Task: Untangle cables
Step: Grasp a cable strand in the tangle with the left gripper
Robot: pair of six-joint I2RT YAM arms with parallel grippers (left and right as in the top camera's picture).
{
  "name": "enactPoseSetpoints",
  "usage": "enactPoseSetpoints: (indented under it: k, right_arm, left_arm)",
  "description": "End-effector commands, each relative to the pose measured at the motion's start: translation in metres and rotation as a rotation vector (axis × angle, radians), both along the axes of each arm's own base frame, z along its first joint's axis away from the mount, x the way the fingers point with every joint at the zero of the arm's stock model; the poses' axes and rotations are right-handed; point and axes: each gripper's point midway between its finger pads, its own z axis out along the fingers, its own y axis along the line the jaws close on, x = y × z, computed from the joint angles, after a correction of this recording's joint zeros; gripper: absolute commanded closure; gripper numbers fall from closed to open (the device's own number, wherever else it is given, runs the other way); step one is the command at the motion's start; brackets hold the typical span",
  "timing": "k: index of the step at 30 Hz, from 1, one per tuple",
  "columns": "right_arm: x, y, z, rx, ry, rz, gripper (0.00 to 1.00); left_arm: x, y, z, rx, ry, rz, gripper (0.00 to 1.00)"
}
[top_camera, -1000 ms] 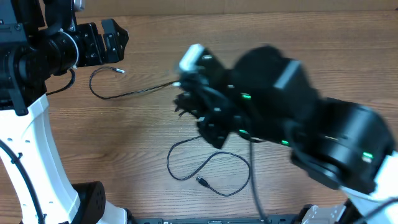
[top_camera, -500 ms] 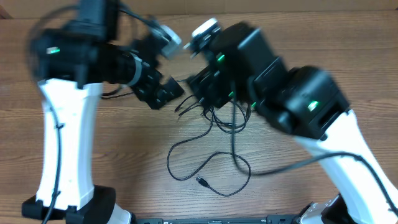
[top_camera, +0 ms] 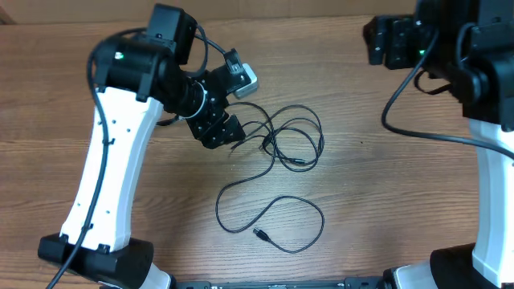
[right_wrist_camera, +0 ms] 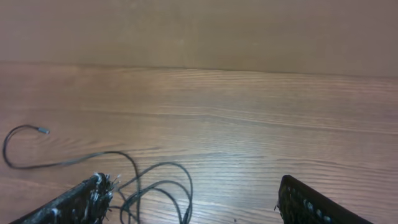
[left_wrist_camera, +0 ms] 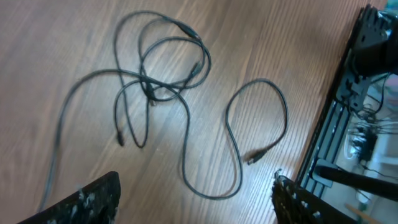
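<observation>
Looking down from overhead, you saw the cables [top_camera: 291, 141] lying on the wooden worktop [top_camera: 385, 201] near its middle. They formed a knot of overlapping black loops, and just below it a looser loop [top_camera: 273, 215] ended in a small plug [top_camera: 261, 234]. Your left end effector [top_camera: 218, 130] hung just beside the left edge of the knot; from above I could not tell whether it touched a strand. Its wrist camera showed both fingers [left_wrist_camera: 93, 199] spread wide at the bottom corners, with nothing held between them. In that view the knot [left_wrist_camera: 158, 74] sat up and to the left, and the looser loop [left_wrist_camera: 256, 121] lay to its right, the two joined by one strand. Your right end effector [top_camera: 388, 40] was well apart from the cables, up by the far edge on the right side of the worktop. Its wrist view likewise showed the fingers [right_wrist_camera: 78, 204] held wide apart and empty. Beyond them lay part of the loops [right_wrist_camera: 158, 186], and a single strand ran off to the left, curling back to a silver-tipped plug [right_wrist_camera: 42, 130].
</observation>
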Motion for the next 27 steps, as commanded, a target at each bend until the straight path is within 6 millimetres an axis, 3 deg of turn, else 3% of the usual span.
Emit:
enactPoseSetpoints:
  k: [1, 5, 9, 16, 19, 24, 27]
  right_arm:
    - [-0.010, 0.001, 0.021, 0.021, -0.057, 0.022, 0.16]
    - [-0.010, 0.001, 0.021, 0.020, -0.057, 0.022, 0.15]
    - [-0.010, 0.001, 0.021, 0.020, -0.056, 0.022, 0.15]
    - [-0.011, 0.001, 0.020, 0.000, -0.058, 0.038, 0.15]
    - [-0.011, 0.001, 0.020, 0.000, -0.057, 0.038, 0.15]
    - [-0.011, 0.001, 0.020, -0.001, -0.053, 0.038, 0.15]
    - [-0.012, 0.001, 0.018, -0.002, -0.047, 0.038, 0.15]
  left_arm:
    - [-0.016, -0.019, -0.036, -0.040, 0.106, -0.072, 0.22]
    - [-0.037, -0.033, -0.073, -0.041, 0.211, -0.114, 0.25]
    - [-0.057, -0.040, -0.101, -0.010, 0.305, -0.114, 0.18]
    - [-0.061, -0.061, -0.149, 0.143, 0.268, -0.034, 0.16]
    - [-0.073, -0.069, -0.176, 0.233, 0.228, -0.039, 0.15]
    - [-0.104, -0.067, -0.208, 0.328, 0.265, -0.042, 0.16]
    - [-0.109, -0.053, -0.223, 0.410, 0.263, 0.006, 0.18]
